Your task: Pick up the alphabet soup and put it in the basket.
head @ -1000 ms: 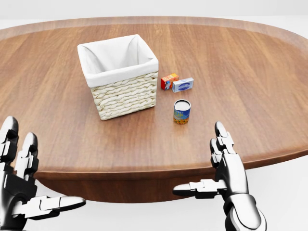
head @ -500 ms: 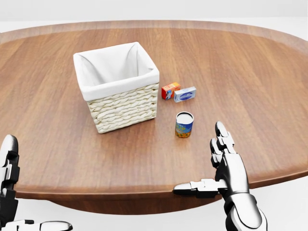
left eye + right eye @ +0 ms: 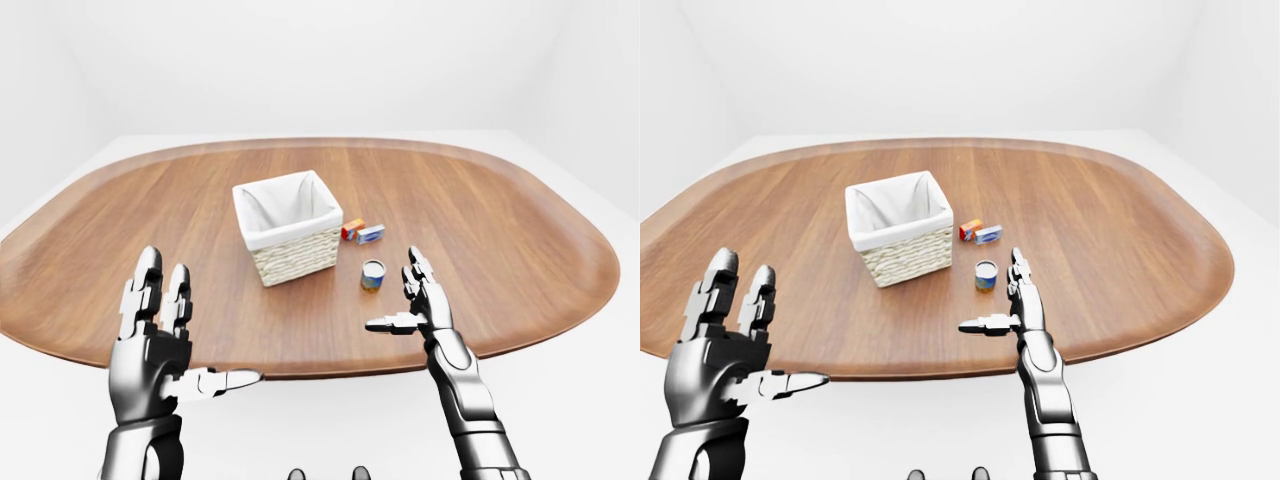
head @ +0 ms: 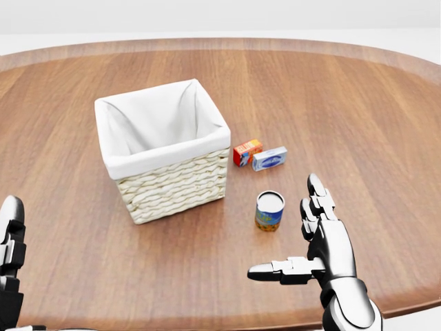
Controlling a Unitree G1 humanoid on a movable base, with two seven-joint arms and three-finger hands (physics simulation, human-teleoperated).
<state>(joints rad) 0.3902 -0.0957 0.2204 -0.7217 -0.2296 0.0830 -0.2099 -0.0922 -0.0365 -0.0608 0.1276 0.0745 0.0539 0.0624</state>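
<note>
One small soup can point(image 4: 269, 210) is standing upright on the wooden table point(image 4: 358, 110), just right of the basket point(image 4: 162, 157) & nearer than the two little boxes, an orange box point(image 4: 247, 152) and a blue box point(image 4: 269, 158). It's looking like a rigid metal cylinder w/ a glossy paper label & a pale flat lid: prob. light for its size, stiff, a bit slippery on the round side, not fragile. Best hold is likely around the mid-wall, thumb opposite the other fingers, not by the lid. The right hand point(image 4: 324, 245) is hovering just right of the can, not touching, fingers spread wide w/ thumb pointing left. The left hand point(image 3: 160, 335) is waiting at the near left edge, also spread wide, holding nothing. The basket is woven cream wicker, squarish, lined w/ soft white cloth folded over the rim, open on top.
</note>
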